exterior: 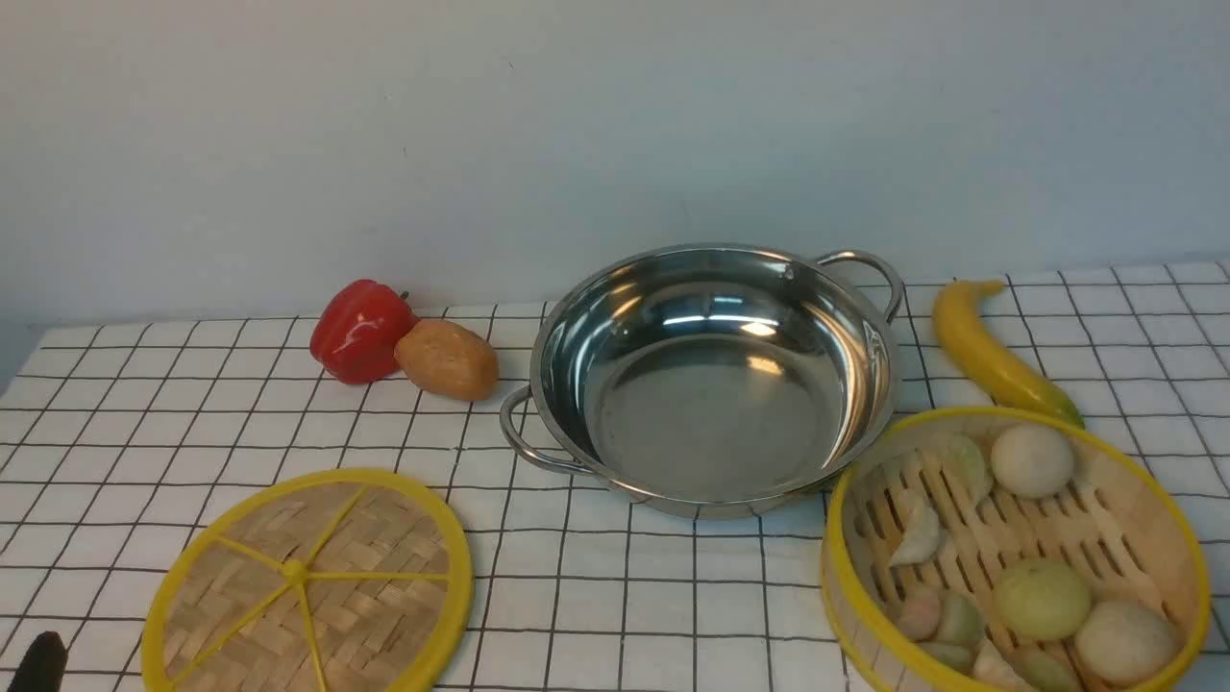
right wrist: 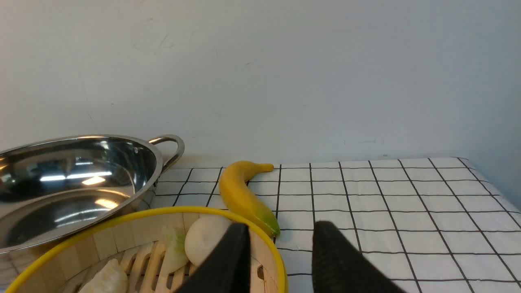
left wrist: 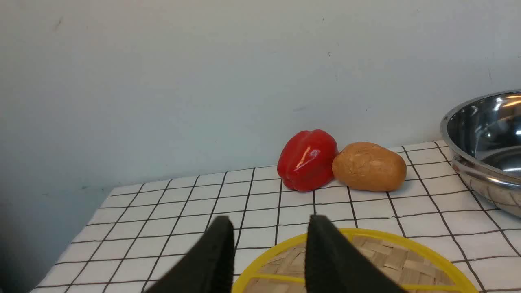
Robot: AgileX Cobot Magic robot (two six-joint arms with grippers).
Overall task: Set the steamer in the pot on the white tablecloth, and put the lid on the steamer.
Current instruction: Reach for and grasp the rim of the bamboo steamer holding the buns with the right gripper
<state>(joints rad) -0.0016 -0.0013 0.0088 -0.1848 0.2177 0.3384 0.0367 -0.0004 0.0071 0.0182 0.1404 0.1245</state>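
The empty steel pot (exterior: pixel 711 384) stands mid-table on the white grid tablecloth (exterior: pixel 673 596). The steamer (exterior: pixel 1019 557), holding dumplings and buns, sits on the cloth at the front right, close to the pot. The woven lid (exterior: pixel 307 586) lies flat at the front left. My left gripper (left wrist: pixel 268 228) is open, with the lid's (left wrist: pixel 386 260) yellow rim showing between its fingers. One left fingertip (exterior: pixel 38 661) shows in the front view. My right gripper (right wrist: pixel 279 232) is open, with the steamer's rim showing between its fingers.
A red pepper (exterior: pixel 360 330) and a brown potato (exterior: pixel 447 358) lie left of the pot near the wall. A yellow banana (exterior: pixel 990 351) lies right of the pot, just behind the steamer. The wall runs close behind the table.
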